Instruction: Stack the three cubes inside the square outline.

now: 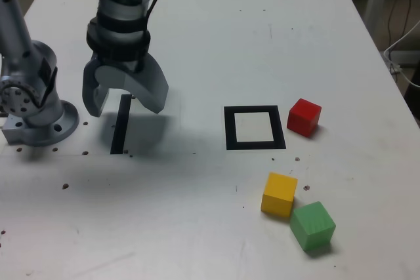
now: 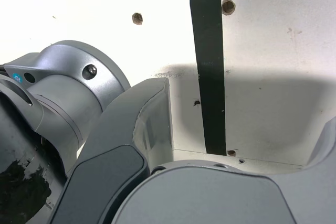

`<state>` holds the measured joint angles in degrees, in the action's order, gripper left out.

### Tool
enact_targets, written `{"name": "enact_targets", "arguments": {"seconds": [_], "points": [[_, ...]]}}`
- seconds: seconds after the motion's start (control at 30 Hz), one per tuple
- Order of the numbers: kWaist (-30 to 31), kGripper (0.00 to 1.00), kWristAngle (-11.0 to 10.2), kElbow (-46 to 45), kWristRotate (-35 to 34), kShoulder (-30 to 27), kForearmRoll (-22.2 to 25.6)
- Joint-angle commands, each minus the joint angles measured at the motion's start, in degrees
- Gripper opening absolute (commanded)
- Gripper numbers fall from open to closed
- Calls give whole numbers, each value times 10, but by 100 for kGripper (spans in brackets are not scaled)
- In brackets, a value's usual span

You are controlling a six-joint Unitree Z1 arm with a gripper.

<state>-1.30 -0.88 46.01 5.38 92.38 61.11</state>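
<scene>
On the white table, the square outline (image 1: 254, 127) lies a little right of centre in the exterior view, a black frame with a white middle and nothing in it. A red cube (image 1: 304, 117) sits just to its right. Nearer the front edge, a yellow cube (image 1: 279, 194) and a green cube (image 1: 312, 225) rest touching each other. My gripper (image 1: 125, 100) hangs open and empty at the exterior view's left, pointing down over a straight black strip (image 1: 121, 124), far from all three cubes. The wrist view shows that strip (image 2: 210, 72) between the spread fingers (image 2: 152, 124); no cube appears there.
The arm's grey base (image 1: 36, 113) stands on the table at the exterior view's left edge. Small holes dot the tabletop (image 1: 197, 37). Cables and a metal leg (image 1: 394, 24) are past the table's right edge.
</scene>
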Motion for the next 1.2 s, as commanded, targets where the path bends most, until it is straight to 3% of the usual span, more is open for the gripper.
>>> {"name": "enact_targets", "arguments": {"seconds": [0.0,0.63,1.17], "points": [[-1,100,-1,1,0,4,-2],[-1,99,-7,11,9,5,8],[25,100,-22,160,24,17,91]]}}
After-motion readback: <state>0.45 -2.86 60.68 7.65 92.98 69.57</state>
